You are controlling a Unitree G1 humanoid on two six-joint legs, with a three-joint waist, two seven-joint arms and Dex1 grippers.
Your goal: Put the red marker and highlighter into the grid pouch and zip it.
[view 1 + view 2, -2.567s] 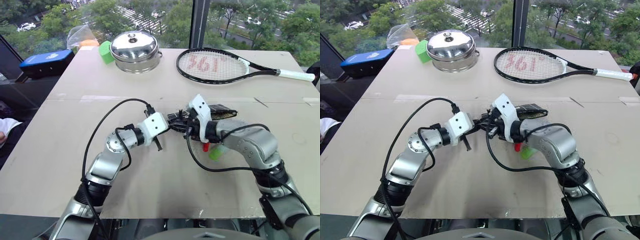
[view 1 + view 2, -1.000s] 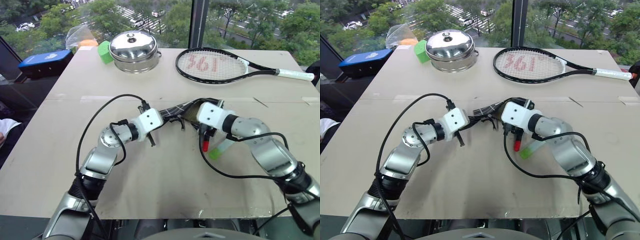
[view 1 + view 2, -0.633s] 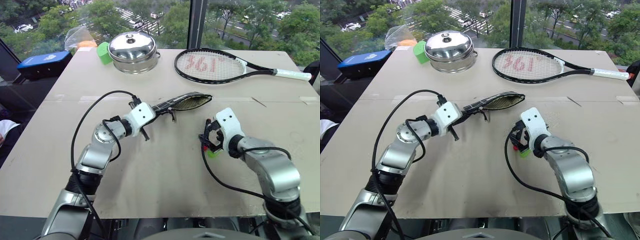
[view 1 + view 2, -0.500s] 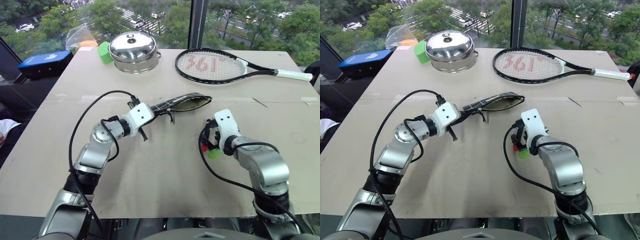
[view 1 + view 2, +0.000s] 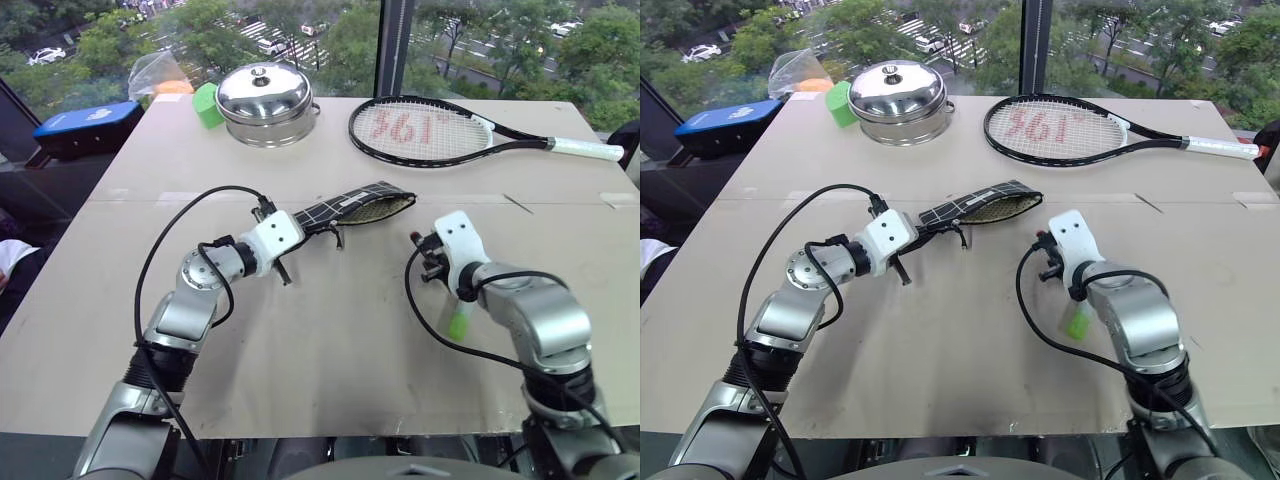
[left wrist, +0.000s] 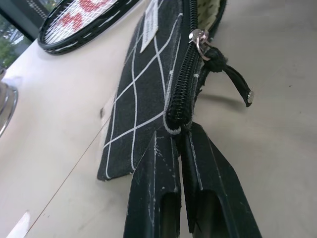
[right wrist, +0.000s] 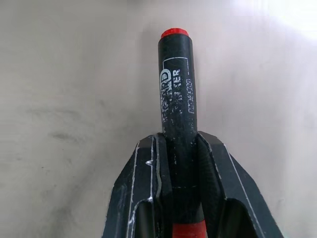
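The grid pouch [image 5: 362, 205] is black with white lines and hangs just over the table's middle, its mouth open on a pale lining. My left gripper [image 5: 303, 223] is shut on its near end by the zipper [image 6: 179, 94]; the pull cord [image 6: 232, 79] dangles free. My right gripper [image 5: 428, 264] is to the right of the pouch, shut on the red marker [image 7: 176, 84], whose black half with a red end sticks out past the fingers. The light green highlighter [image 5: 459, 322] lies on the table just below that gripper, apart from it.
At the back stand a steel lidded pot [image 5: 267, 100], a green block [image 5: 208, 103] and a tennis racket [image 5: 430, 130]. A blue box [image 5: 90, 124] sits off the table's far left corner. Bare tabletop [image 5: 330, 340] lies between my arms.
My right gripper has shut on the red marker and lifted it off the table from beside the highlighter, its wrist rolling. The left gripper keeps its hold on the pouch.
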